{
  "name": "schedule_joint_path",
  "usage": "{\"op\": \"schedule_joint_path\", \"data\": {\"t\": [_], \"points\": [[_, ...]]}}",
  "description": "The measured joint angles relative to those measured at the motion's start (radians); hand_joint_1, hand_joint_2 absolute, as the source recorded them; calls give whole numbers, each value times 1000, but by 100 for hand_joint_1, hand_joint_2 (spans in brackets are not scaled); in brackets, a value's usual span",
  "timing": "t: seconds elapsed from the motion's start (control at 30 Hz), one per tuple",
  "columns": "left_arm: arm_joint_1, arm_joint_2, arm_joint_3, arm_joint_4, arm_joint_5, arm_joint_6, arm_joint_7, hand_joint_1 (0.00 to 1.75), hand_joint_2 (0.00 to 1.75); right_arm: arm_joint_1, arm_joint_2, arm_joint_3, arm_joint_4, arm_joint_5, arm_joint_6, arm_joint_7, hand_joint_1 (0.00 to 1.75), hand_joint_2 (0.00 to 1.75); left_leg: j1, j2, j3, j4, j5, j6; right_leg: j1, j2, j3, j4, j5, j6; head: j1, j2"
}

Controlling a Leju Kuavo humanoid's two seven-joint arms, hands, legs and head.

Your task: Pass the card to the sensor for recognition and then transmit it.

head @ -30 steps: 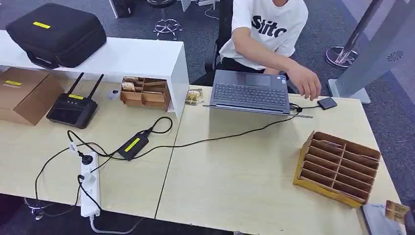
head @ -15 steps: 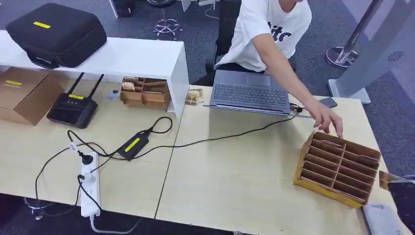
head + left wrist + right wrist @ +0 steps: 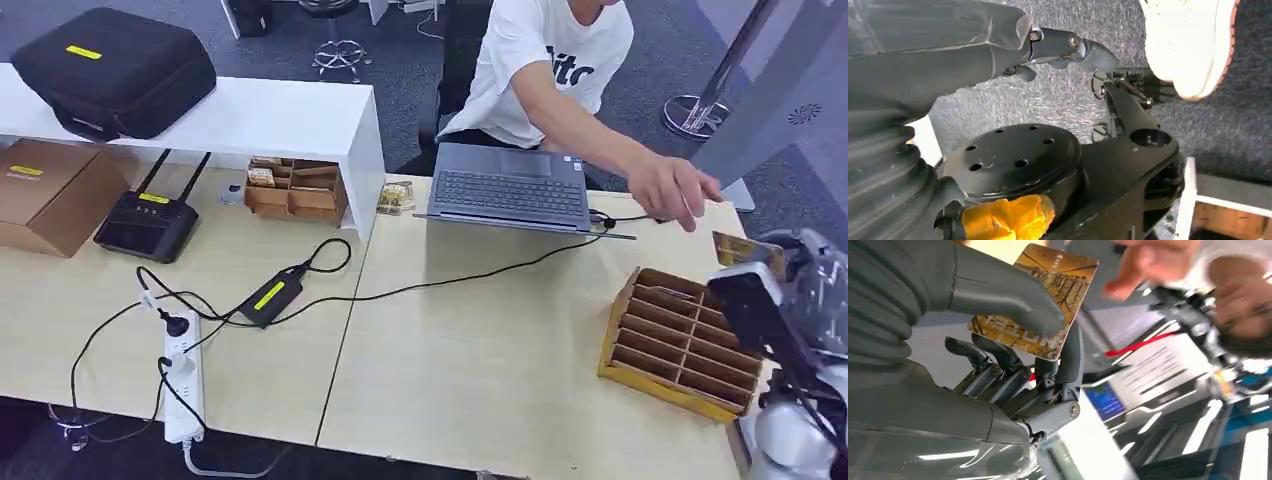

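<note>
Head view: the right hand (image 3: 760, 300) is raised at the table's right end, above the wooden rack (image 3: 690, 345), and holds the card (image 3: 745, 248) at its top. A person's hand (image 3: 675, 190) reaches out over the table's far right corner, near the card but apart from it. Right wrist view shows the grip closely: the thick thumb presses the gold printed card (image 3: 1040, 300) against the darker fingers (image 3: 1070, 360) behind it, so the card is pinched and stands out past the fingertips; a blurred person's hand (image 3: 1153, 262) is beyond it. Left wrist view: the left hand (image 3: 1048, 47) hangs over grey carpet, its dark fingers open with nothing in them. On the table (image 3: 480, 370) an open laptop (image 3: 510, 190) sits in front of the person, with a cable running from it to a black adapter (image 3: 270, 297) and a white power strip (image 3: 182, 375). Farther left are a black router (image 3: 145, 225), a cardboard box (image 3: 45, 190), and a black case (image 3: 115, 70) on a white shelf (image 3: 280, 125).
</note>
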Motion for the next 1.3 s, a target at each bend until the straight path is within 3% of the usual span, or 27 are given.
{"op": "schedule_joint_path", "data": {"t": [0.17,0.37,0.4,0.43,0.63,0.83,1.1,1.3], "points": [[-19,18,-45,0,-7,-18,9,0,175,-293,1,209,251,-7,24,88,175,175,0,-1,-2,0,5,-1,0,0,-3,2,3,1,0,0],[-22,28,-84,0,-8,-26,18,0,175,-527,46,352,490,36,17,155,175,175,1,-2,-2,0,5,-1,1,-1,-4,3,3,0,0,0],[-22,29,-88,0,-8,-26,18,0,175,-547,55,367,517,45,16,162,80,175,1,-2,-2,0,5,-1,1,-2,-4,3,3,0,0,0],[-22,30,-90,0,-8,-26,18,0,175,-563,64,381,540,49,14,164,0,175,2,-2,-2,0,5,-1,2,-2,-4,3,3,0,0,0],[-22,32,-103,0,7,-26,20,0,175,-590,101,430,590,63,2,163,0,175,3,-4,-4,0,5,-2,3,-4,-4,2,3,0,0,0],[-21,32,-111,0,26,-23,20,0,175,-568,100,448,556,100,-7,150,0,175,3,-4,-4,0,5,-2,3,-4,-5,1,3,0,0,0],[-18,32,-119,0,50,-17,15,0,175,-500,43,455,450,137,-15,131,0,175,3,-4,-4,1,5,-2,3,-4,-5,1,3,0,0,0],[-16,30,-120,0,77,-13,10,0,175,-409,-49,455,360,181,-53,102,0,175,3,-6,-5,1,5,-2,3,-5,-5,1,3,0,0,0]]}}
